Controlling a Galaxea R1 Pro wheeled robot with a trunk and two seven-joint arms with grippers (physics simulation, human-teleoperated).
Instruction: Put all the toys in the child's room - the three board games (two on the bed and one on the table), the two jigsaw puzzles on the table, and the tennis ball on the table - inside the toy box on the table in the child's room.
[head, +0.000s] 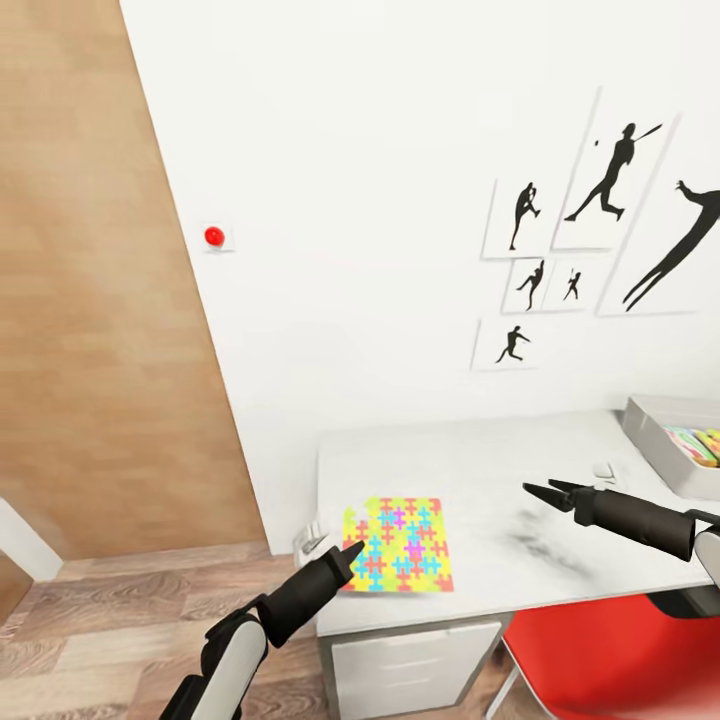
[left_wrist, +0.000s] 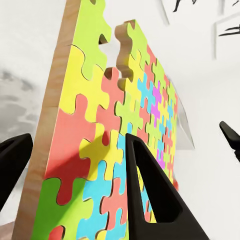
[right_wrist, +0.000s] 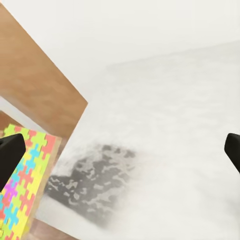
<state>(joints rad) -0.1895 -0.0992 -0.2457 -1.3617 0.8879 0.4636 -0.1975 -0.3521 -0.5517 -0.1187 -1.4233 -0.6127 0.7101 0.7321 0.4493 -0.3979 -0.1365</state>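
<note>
Between the spread fingers of the left gripper (left_wrist: 75, 170) sits the near edge of the jigsaw puzzle (head: 398, 545), a flat board of bright interlocking pieces held up above the front left corner of the table (head: 500, 470). In the left wrist view one finger lies over the printed face and the other shows off past the wooden edge, with a gap on both sides, yet the gripper already holds the puzzle. The right gripper (head: 545, 493) hovers above the bare tabletop, well apart from the puzzle, its fingers parted and holding nothing. The toy box (head: 655, 440) stands at the far right end of the table, with something colourful already lying inside.

The step in hand appears to be carrying the puzzle to the toy box. To do it well, the left gripper should probably keep its hold on the board all the way. A thin, wide board will likely droop or twist from a shallow pinch, so the motion should be slow and level while carrying it across to the box.
</note>
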